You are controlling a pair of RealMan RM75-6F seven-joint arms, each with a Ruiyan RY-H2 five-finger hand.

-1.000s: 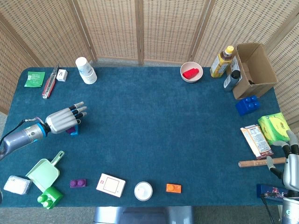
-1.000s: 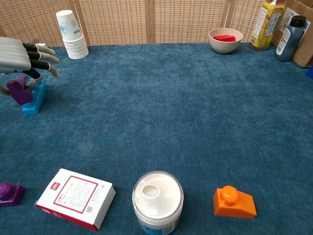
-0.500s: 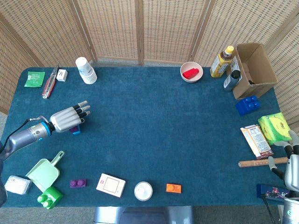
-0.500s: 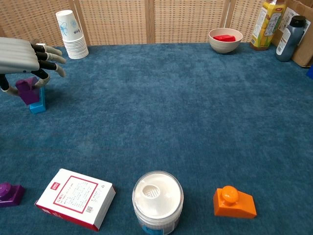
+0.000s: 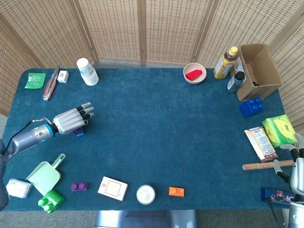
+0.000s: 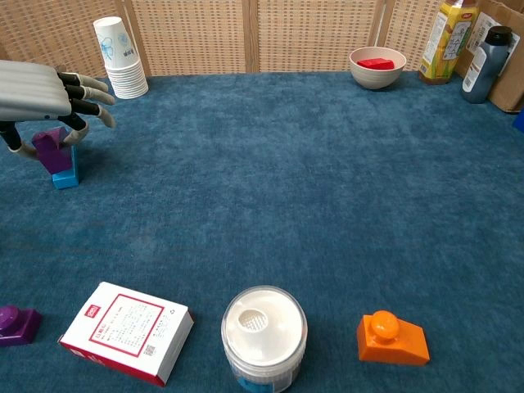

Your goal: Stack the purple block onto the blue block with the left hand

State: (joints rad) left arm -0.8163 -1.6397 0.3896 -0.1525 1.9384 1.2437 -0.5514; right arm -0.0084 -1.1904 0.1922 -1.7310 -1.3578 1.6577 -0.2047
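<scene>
My left hand (image 5: pixel 70 121) hovers at the table's left side, its fingers spread toward the middle. In the chest view the left hand (image 6: pixel 37 90) pinches a purple block (image 6: pixel 52 150) between the thumb and a finger. The purple block sits on top of a small blue block (image 6: pixel 65 176), which stands on the carpet. From the head view only a corner of the blue block (image 5: pixel 79 133) shows below the hand; the purple block is mostly hidden. My right hand (image 5: pixel 298 167) hangs past the table's front right corner, holding nothing.
A second purple block (image 5: pixel 79 186) lies near the front left beside a green scoop (image 5: pixel 45 175) and a white box (image 5: pixel 113 188). Paper cups (image 6: pixel 119 59) stand behind the hand. A white jar (image 6: pixel 264 327) and an orange block (image 6: pixel 391 337) sit at the front.
My left hand has shifted slightly right with the purple block. The blue block beneath has moved along with it and now stands more upright. The right hand has stayed put.
</scene>
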